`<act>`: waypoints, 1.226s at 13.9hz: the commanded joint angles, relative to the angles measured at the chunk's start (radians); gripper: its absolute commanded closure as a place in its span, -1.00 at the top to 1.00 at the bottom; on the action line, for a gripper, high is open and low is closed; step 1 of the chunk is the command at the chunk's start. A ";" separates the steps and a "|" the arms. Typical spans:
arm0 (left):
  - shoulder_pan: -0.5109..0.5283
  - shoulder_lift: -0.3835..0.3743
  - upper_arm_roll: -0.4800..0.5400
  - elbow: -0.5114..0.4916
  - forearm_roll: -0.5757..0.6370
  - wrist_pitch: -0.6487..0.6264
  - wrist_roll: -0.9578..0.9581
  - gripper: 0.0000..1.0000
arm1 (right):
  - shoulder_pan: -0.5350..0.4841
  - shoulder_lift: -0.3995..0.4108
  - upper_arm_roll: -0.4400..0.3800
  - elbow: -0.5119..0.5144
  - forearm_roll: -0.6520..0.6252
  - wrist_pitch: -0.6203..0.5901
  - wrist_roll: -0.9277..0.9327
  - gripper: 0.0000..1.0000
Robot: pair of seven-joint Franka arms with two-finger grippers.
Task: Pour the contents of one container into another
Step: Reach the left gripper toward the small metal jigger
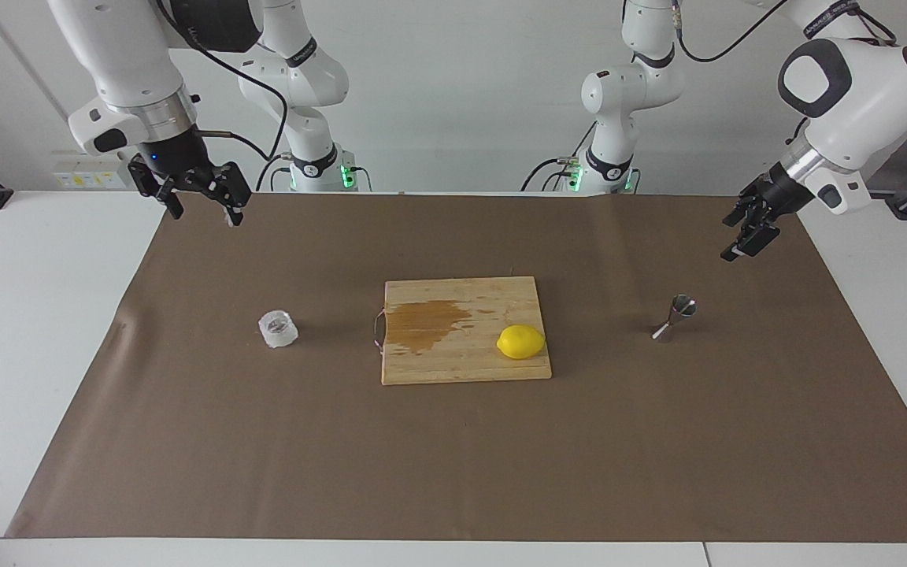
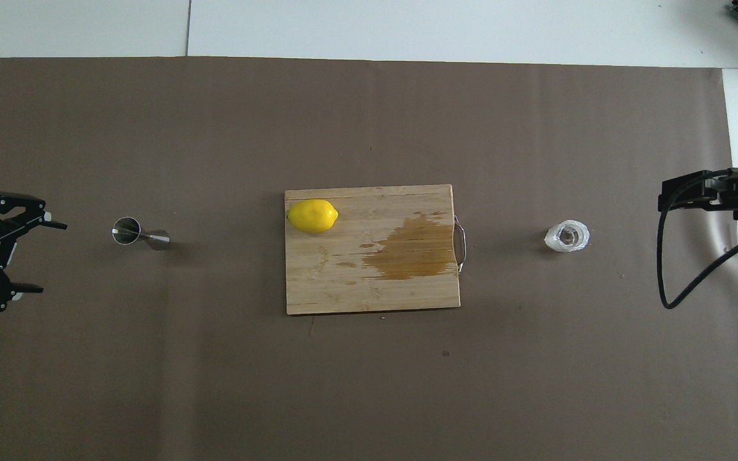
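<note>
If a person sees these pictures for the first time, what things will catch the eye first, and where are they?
The bright yellow lemon stands out first, lying on the wooden cutting board in the middle of the brown mat, beside a dark wet stain. A clear glass cup sits toward the right arm's end, a small metal jigger toward the left arm's end. Both grippers, left and right, hang open above the mat, holding nothing.

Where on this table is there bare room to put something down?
Bare mat lies between cup and board, and between board and jigger. The whole strip farther from the robots is free. Only the board's lemon corner is taken.
</note>
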 commanded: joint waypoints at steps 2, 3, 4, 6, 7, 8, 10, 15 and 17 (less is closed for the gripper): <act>0.118 -0.042 -0.008 -0.126 -0.207 0.107 -0.155 1.00 | -0.012 -0.011 0.004 -0.009 0.022 -0.008 -0.006 1.00; 0.135 -0.042 -0.008 -0.140 -0.246 0.112 -0.158 1.00 | -0.012 -0.011 0.004 -0.009 0.022 -0.008 -0.006 1.00; 0.154 -0.040 -0.008 -0.150 -0.312 0.129 -0.158 1.00 | -0.012 -0.011 0.004 -0.009 0.022 -0.008 -0.006 1.00; 0.184 -0.040 -0.008 -0.202 -0.477 0.205 -0.158 1.00 | -0.012 -0.011 0.004 -0.009 0.022 -0.008 -0.006 1.00; 0.177 -0.040 -0.008 -0.238 -0.552 0.260 -0.160 1.00 | -0.012 -0.011 0.004 -0.009 0.022 -0.008 -0.006 1.00; 0.166 -0.043 -0.010 -0.276 -0.596 0.321 -0.158 1.00 | -0.012 -0.011 0.004 -0.009 0.022 -0.008 -0.006 1.00; 0.123 -0.047 -0.011 -0.357 -0.675 0.437 -0.164 1.00 | -0.012 -0.011 0.004 -0.009 0.020 -0.008 -0.006 1.00; 0.073 -0.060 -0.011 -0.453 -0.743 0.547 -0.203 1.00 | -0.014 -0.013 0.004 -0.009 0.022 -0.009 -0.006 1.00; 0.014 -0.059 -0.013 -0.483 -0.746 0.618 -0.203 1.00 | -0.012 -0.013 0.004 -0.009 0.020 -0.009 -0.006 1.00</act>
